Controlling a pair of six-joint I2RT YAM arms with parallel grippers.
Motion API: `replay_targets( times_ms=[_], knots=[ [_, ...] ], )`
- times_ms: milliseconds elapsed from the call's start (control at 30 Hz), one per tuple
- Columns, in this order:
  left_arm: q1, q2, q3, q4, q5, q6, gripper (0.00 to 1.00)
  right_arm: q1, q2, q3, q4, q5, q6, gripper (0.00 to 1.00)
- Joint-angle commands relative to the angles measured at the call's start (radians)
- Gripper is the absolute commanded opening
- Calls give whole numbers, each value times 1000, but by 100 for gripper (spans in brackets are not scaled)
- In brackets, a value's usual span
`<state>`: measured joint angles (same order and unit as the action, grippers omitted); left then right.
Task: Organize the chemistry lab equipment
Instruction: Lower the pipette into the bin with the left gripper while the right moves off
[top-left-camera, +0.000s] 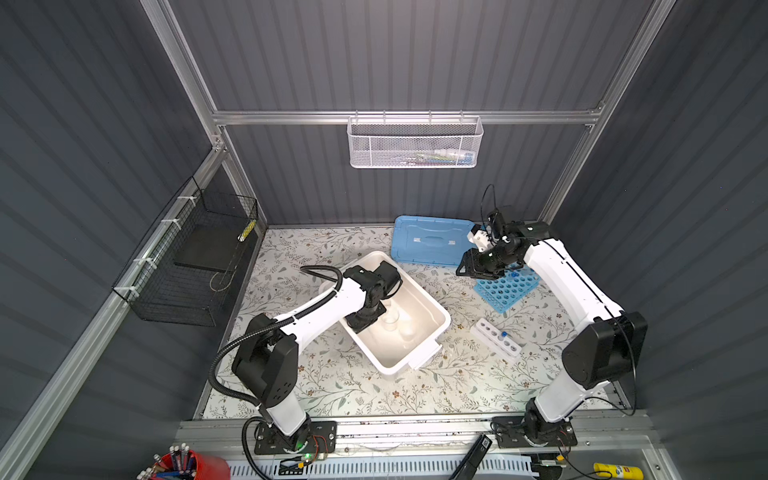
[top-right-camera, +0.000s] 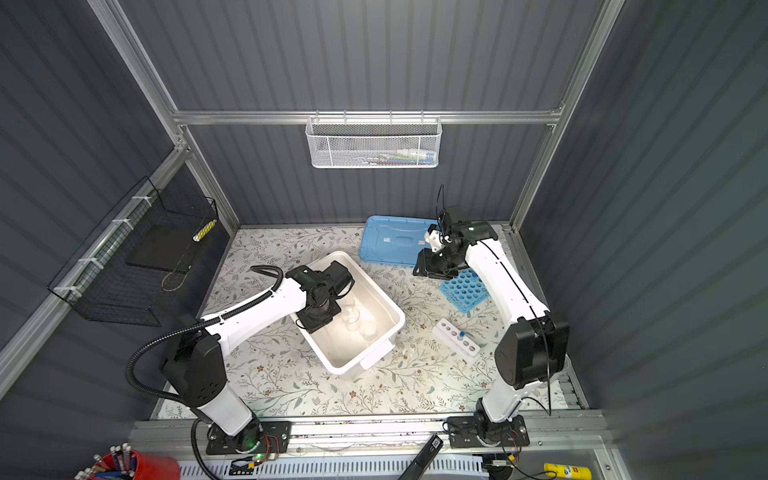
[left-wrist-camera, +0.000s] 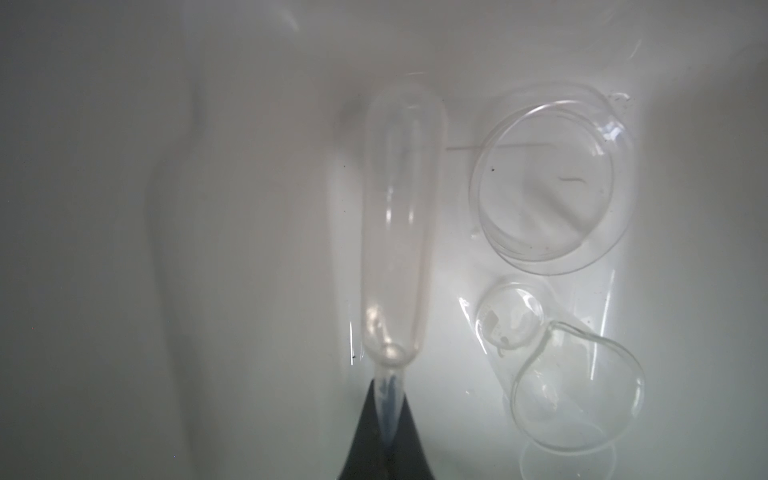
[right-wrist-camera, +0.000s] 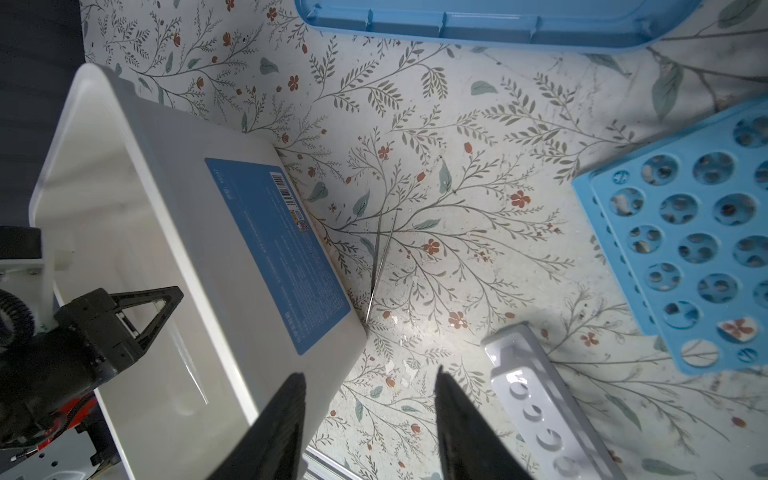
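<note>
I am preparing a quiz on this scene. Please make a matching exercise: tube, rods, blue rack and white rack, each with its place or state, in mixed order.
Things:
1 tube
2 rods
3 blue rack
4 white rack

Places or states:
A holds a blue-capped vial
B on the mat, beside the bin, outside it
C gripped by the left gripper, inside the bin
D partly under the right arm

Pairs: 1-C, 2-B, 3-D, 4-A

Left arm (top-left-camera: 320, 305) and right arm (top-left-camera: 569, 282) are made of white link shells and black joint housings. Black corrugated conduit (top-left-camera: 212, 372) is looped along the left; thin black cable (top-left-camera: 482, 203) is routed on the right.
</note>
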<state>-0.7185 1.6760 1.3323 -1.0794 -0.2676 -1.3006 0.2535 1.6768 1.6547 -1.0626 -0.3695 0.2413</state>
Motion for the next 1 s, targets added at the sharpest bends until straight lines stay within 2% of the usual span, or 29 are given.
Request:
replay_targets(
  times_ms=[0,233,433,700,967],
  knots=[
    [1,-9,-30,-12,11,-20,0,-7,-21,-19,5,7,-16,52],
    [1,2,-36,3,11,-6,0,-8,-29,-32,6,1,-16,52],
    [2,35,-28,18,21,-5,7,-8,-32,-30,0,8,-20,52],
    [9,62,-48,60,20,0,9,-13,-19,-25,-1,8,-23,52],
    [23,75,-67,103,23,21,16,-17,1,-21,0,7,-23,52]
  ],
)
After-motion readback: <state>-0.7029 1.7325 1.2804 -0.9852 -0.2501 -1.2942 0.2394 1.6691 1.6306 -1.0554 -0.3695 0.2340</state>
